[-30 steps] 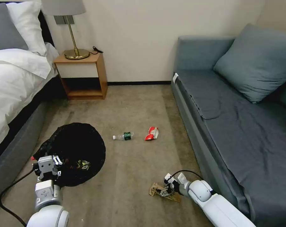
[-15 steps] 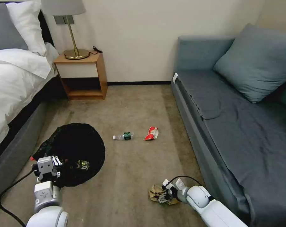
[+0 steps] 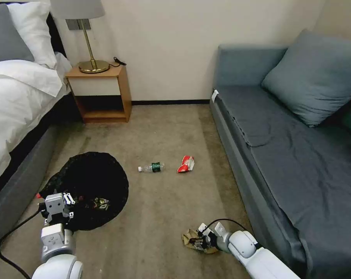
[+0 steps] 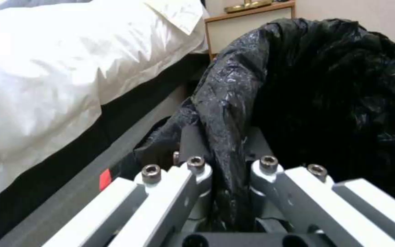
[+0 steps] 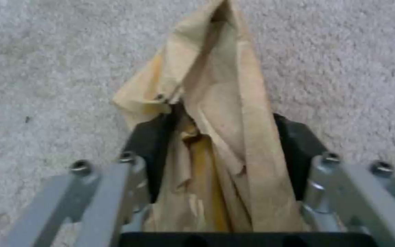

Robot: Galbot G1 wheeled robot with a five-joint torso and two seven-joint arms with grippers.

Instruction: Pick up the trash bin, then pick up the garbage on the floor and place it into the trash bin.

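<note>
Right gripper (image 3: 200,242) pinches the paper bag (image 5: 216,137) on beige carpet (image 3: 164,201). Left gripper (image 4: 227,161) clamps the bin (image 3: 90,186) liner. Bottle (image 3: 151,167) label: green, unreadable.

My right gripper (image 5: 223,137) closing around the crumpled brown paper bag (image 5: 216,113), black pads (image 5: 154,140) pressing its folds on both sides, the bag's peak pointing away over the pale carpet floor (image 5: 46,51)

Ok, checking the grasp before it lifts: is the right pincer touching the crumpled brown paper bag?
Touching. In the right wrist view, both black pads press against the crumpled brown paper bag between them, with no gap on either side.
</note>
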